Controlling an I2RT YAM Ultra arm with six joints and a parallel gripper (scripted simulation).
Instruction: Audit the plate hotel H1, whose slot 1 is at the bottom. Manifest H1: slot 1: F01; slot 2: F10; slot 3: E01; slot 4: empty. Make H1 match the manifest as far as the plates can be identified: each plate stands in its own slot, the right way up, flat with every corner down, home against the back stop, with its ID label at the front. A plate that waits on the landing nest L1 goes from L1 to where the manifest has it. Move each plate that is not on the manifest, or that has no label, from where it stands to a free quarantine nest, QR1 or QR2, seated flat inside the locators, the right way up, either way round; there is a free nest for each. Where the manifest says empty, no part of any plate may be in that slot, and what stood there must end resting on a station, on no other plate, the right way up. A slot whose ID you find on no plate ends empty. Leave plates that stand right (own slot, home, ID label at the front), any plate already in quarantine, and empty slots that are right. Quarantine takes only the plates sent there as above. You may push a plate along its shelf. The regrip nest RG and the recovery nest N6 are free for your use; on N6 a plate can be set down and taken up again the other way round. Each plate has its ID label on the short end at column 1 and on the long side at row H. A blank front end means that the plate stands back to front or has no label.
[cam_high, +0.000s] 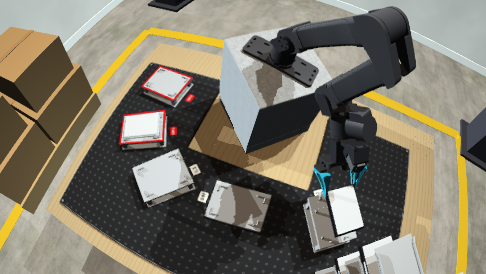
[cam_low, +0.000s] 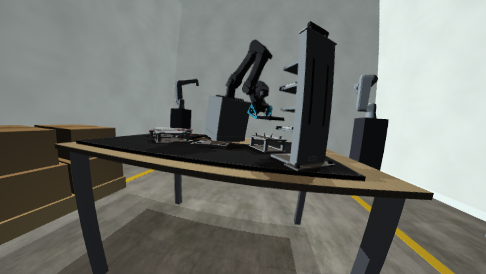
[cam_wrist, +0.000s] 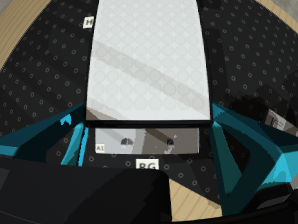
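Observation:
My gripper (cam_high: 340, 181) (cam_low: 259, 111) (cam_wrist: 148, 109) is shut on a white plate (cam_high: 346, 210) (cam_low: 274, 118) (cam_wrist: 147, 50), gripped across its width at the near short end. The plate hangs level in the air, partly over the grey regrip nest RG (cam_high: 317, 225) (cam_low: 267, 143) (cam_wrist: 147, 141), its far end toward the plate hotel H1 (cam_high: 400, 252) (cam_low: 312, 95). I can read no label on the plate. The hotel's shelves show only edge-on in the exterior view, and what stands in them is hard to tell.
Two red-framed quarantine nests (cam_high: 167, 84) (cam_high: 143, 127) at the left each show a white top. Two bare grey nests (cam_high: 237, 205) lie mid-table. The arm's grey pedestal (cam_high: 265, 100) stands behind; cardboard boxes (cam_high: 30, 100) are stacked far left.

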